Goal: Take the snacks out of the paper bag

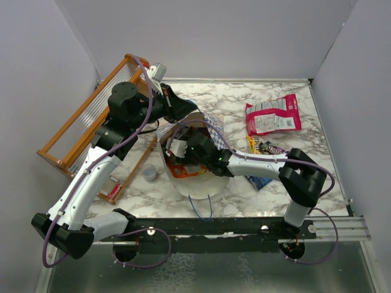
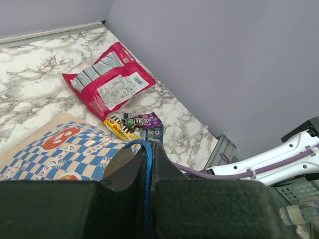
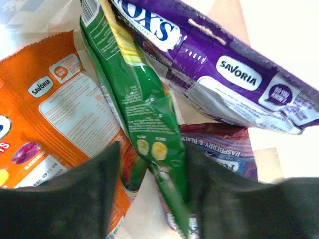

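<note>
L claw (image 2: 148,152) pinched tight on blue string handle (image 2: 147,179) of paper bag (image 1: 214,127); bag sits mid-table, mouth open toward overhead cam. R claw (image 3: 152,164) down inside bag, jaws part-open astride green wrapper (image 3: 142,99), not clamped on it. Orange packet (image 3: 55,109) and purple packet (image 3: 224,59) lie either side. Out on marble table (image 1: 232,97): pink-red pouch (image 1: 273,115) far R, yellow bar (image 1: 252,145) and blue packet (image 1: 259,181) beside R arm.

Left claw (image 2: 148,162) shut, right claw (image 3: 152,167) parted
</note>
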You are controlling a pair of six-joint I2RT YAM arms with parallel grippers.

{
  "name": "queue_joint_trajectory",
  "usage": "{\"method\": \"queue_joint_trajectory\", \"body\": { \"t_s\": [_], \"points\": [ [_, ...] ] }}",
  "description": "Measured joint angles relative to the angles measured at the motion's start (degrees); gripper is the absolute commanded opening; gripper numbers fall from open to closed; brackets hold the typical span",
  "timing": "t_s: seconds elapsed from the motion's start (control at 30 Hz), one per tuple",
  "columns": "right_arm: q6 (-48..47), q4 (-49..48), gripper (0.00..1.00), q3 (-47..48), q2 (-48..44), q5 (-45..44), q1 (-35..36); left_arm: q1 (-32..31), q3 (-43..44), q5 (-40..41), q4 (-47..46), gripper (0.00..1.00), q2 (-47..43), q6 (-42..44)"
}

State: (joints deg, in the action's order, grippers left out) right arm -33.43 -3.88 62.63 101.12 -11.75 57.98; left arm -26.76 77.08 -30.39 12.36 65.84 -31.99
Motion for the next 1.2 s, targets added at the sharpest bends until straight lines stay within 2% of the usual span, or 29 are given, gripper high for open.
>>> {"method": "queue_joint_trajectory", "body": {
  "t_s": [0.13,0.3,0.5,0.8,1.2],
  "points": [
    [0.00,-0.07,0.19,0.00,-0.44,0.00,-0.09,0.00,0.00,0.00,0.00,0.00,0.02,-0.02],
    [0.24,0.90,0.14,-0.04,-1.11,0.04,-0.24,0.00,0.00,0.02,0.00,0.00,0.04,0.00],
    [1.73,4.48,0.02,-1.05,-5.70,1.55,-0.24,0.00,0.00,0.09,0.02,0.00,0.04,0.04],
    [3.76,4.92,0.01,-4.81,-20.00,6.01,-0.24,0.00,-0.42,0.46,-0.02,0.00,0.11,0.42],
    [5.38,3.85,0.01,-5.46,-25.27,6.45,-0.24,0.00,-1.09,1.99,-0.66,0.00,-0.09,0.24]
  ]
}}
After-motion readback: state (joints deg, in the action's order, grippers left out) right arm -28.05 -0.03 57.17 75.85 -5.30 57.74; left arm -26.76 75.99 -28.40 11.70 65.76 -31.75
